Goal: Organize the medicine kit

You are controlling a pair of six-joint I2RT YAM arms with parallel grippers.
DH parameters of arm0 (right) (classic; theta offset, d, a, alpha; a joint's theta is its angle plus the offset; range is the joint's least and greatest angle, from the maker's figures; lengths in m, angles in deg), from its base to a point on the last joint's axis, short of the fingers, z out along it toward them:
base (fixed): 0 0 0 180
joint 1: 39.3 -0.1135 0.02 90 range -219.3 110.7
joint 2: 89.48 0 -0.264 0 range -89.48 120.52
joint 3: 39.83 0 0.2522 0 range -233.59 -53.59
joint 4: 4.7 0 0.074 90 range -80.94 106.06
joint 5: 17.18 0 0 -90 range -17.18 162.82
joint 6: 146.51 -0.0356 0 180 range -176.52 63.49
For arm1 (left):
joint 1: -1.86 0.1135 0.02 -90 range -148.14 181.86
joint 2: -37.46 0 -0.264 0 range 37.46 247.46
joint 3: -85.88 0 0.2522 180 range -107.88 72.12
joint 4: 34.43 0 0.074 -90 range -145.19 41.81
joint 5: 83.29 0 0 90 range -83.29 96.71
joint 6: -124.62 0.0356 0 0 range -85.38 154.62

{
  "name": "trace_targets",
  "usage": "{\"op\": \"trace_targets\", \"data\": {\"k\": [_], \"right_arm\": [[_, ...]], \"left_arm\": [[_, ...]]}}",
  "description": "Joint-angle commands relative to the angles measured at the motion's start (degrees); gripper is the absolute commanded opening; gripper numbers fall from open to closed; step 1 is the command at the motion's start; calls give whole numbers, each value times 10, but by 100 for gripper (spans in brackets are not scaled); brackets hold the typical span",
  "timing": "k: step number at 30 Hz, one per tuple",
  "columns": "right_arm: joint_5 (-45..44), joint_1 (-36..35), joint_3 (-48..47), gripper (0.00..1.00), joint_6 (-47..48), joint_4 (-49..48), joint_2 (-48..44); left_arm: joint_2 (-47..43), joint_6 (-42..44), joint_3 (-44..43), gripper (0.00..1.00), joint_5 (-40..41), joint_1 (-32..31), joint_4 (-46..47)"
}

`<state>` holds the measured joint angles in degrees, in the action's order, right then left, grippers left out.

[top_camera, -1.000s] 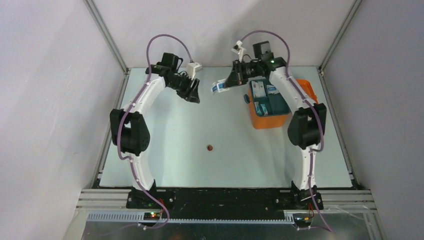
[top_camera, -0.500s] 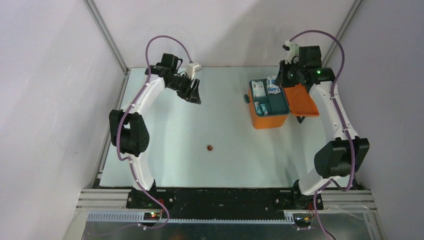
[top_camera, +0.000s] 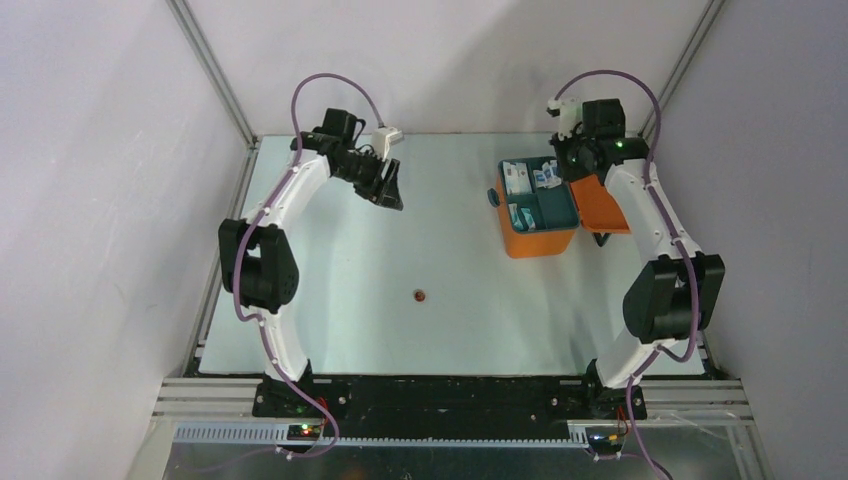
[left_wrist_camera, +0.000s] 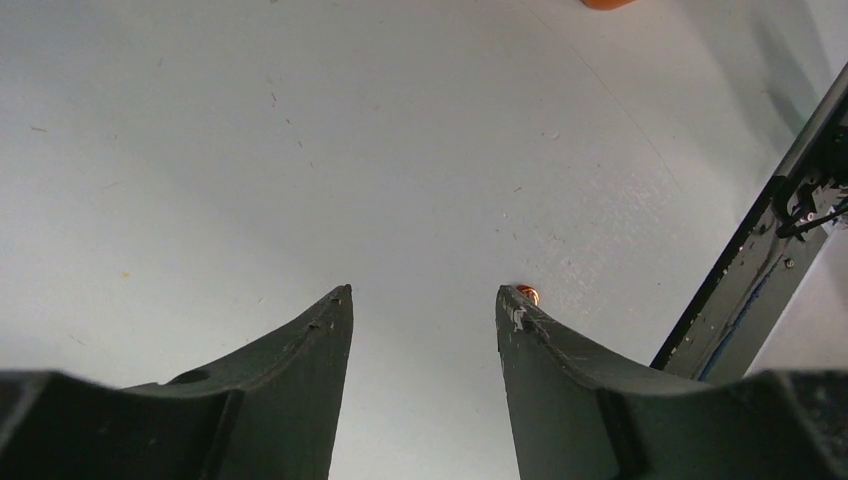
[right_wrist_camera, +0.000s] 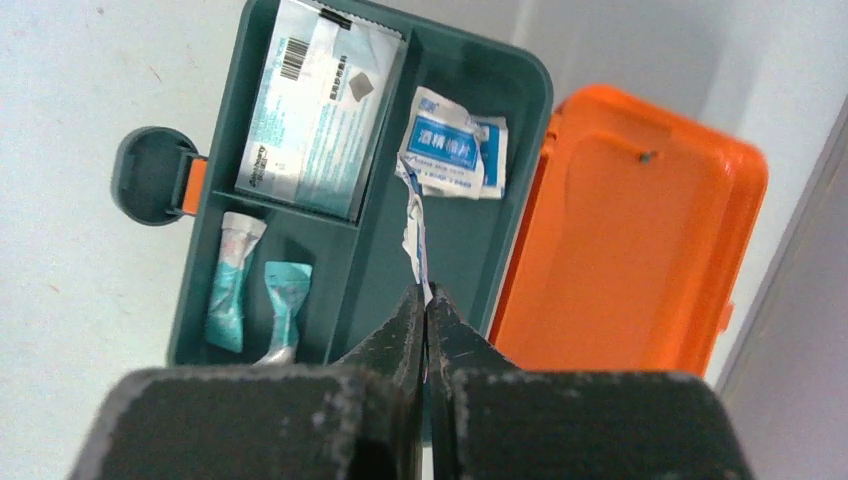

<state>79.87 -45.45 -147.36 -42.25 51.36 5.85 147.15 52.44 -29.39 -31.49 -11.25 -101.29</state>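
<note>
A: Sitting far right on the pale table [top_camera: 400, 250], the orange rectangular plastic medicine kit [top_camera: 538, 242] lies open, hinged lid [right_wrist_camera: 640, 250] flung aside; its teal divided tray [right_wrist_camera: 460, 255] is reachable from above.

B: Hence the right gripper [right_wrist_camera: 427, 300], jaws pinched on a thin white-blue paper sachet [right_wrist_camera: 413, 230], hangs above it; the left gripper [left_wrist_camera: 425, 292] hovers well apart, jaws parted, empty.

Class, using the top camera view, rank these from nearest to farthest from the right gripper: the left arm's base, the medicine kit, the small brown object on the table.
1. medicine kit, far right, just below the right gripper and its pinched sachet.
2. small brown object, mid-table.
3. left arm's base, near-left edge.
</note>
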Motion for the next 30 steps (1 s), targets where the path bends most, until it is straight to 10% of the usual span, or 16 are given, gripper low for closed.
{"op": "trace_targets", "data": {"k": [1,10,24,30], "right_arm": [[29,-5,-11,0,172,-67,8],[-12,-26,73,0,356,-184,1],[-97,-57,88,1,379,-106,12],[-89,-57,89,37,355,-33,-10]], "left_arm": [[-32,-8,17,60,-18,3,7],[-33,-11,21,61,-16,1,6],[-29,-8,24,64,-16,1,7],[-21,-18,22,65,-28,1,17]]}}
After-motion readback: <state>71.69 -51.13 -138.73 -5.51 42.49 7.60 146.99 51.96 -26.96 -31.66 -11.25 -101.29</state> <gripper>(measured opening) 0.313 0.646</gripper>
